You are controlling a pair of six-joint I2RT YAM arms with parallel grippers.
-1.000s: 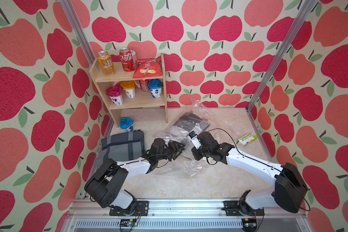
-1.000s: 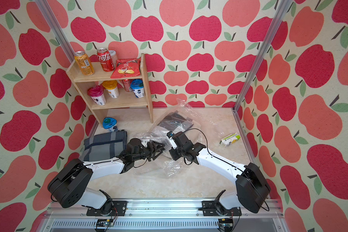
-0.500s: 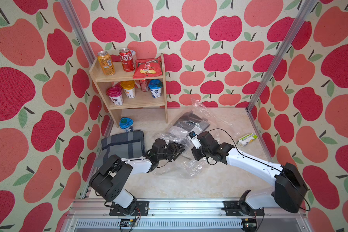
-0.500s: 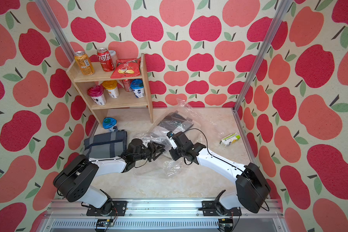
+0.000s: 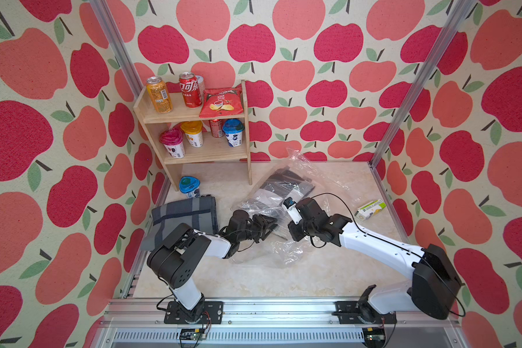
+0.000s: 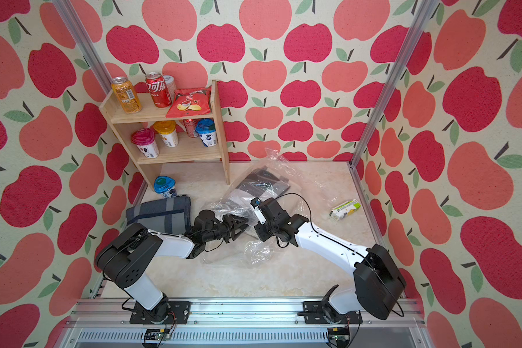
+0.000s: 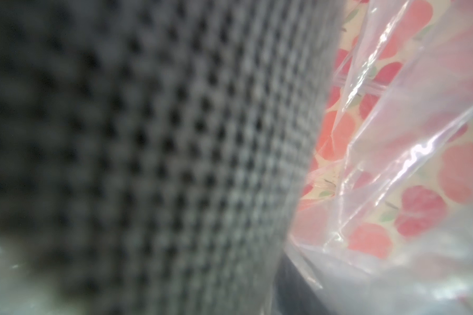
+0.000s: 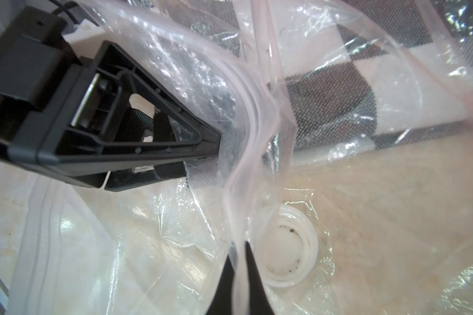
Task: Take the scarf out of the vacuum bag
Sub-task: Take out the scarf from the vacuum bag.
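My left gripper [image 8: 202,152] sits in the vacuum bag [image 8: 175,81] mouth, scarf [image 8: 339,90] dead ahead, jaw gap unclear. Right gripper [image 8: 239,261] clamps the plastic.

The left arm [image 5: 178,259] now holds its bulky elbow block further in from the left edge of the worktop [image 5: 284,277] than a second ago, its lower link standing steeper, and the left gripper [image 5: 268,224] sits slightly deeper in the vacuum bag [image 5: 323,177].
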